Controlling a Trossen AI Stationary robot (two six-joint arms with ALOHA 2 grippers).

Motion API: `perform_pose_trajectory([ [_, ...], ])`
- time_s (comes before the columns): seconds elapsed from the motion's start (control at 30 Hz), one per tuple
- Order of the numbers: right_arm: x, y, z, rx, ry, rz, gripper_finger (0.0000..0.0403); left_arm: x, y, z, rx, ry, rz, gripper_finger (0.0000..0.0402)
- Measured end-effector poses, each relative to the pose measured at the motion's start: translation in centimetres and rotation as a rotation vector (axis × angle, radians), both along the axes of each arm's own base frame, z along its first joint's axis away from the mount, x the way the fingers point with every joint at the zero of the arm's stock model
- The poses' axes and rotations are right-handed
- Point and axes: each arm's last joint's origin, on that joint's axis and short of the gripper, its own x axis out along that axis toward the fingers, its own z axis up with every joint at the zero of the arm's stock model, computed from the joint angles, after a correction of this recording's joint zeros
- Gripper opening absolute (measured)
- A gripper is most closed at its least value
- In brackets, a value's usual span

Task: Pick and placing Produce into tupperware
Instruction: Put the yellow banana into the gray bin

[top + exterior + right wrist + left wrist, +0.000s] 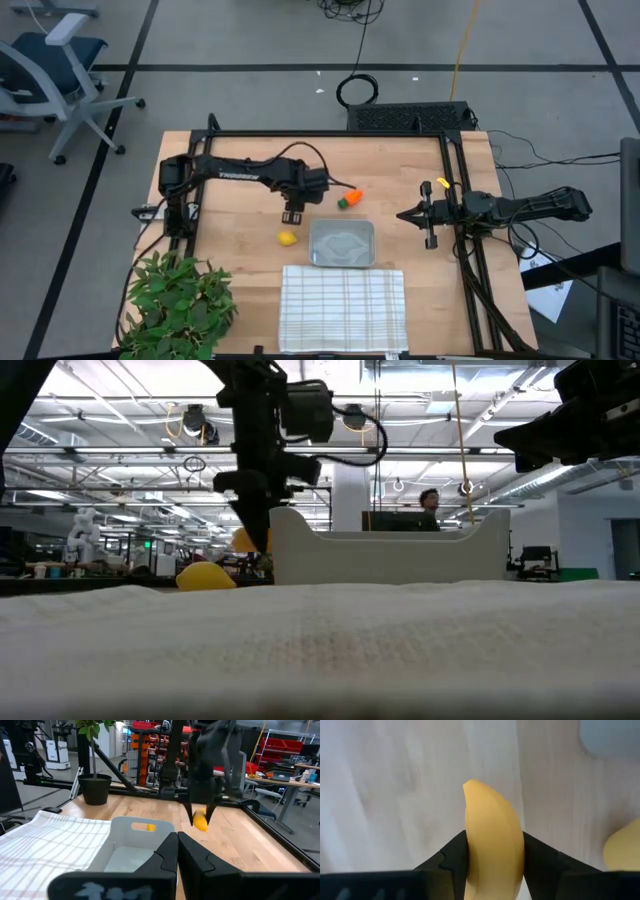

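My left gripper [293, 213] hangs over the table between the orange carrot [349, 200] and the small round yellow fruit [288, 238]. It is shut on the yellow banana [492, 835], which its body hides in the high view. The carrot and the round fruit [205, 575] lie on the wood. The translucent grey tupperware [342, 243] sits just to the right of and nearer than that gripper. My right gripper [177, 837] is shut on nothing and hovers at the table's right side [402, 215], pointing left. My left gripper pinches the banana between its two fingers [452, 857], which lie across its body [492, 870]. It comes from above, pointing down. The banana's end [200, 823] hangs below the fingers and appears to be lifted clear of the table.
A white checked cloth [343, 308] lies at the near edge, just in front of the tupperware. A big leafy plant [180, 305] stands at the near left corner. Black frame rails [455, 180] run along the table's edges. Bare wood [240, 250] lies left of the round fruit.
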Motion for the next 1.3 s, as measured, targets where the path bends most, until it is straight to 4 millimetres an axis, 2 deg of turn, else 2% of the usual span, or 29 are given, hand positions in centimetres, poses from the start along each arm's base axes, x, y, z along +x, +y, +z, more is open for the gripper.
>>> perform_pose_trajectory([
  [0.27,0.0,0.0,0.0,0.000,0.000,0.000,0.0000,1.2,0.2,3.7,0.017,-0.079,-0.021,0.0138],
  [0.47,0.0,0.0,0.0,0.000,0.000,0.000,0.0000,1.5,0.1,5.9,0.017,-0.110,-0.015,0.0148],
  [0.9,0.0,0.0,0.0,0.000,0.000,0.000,0.0000,1.8,-0.2,7.5,-0.006,-0.150,-0.019,0.0147],
  [1.3,0.0,0.0,0.0,0.000,0.000,0.000,0.0000,3.0,-3.3,8.3,-0.073,-0.263,-0.022,0.0149],
])
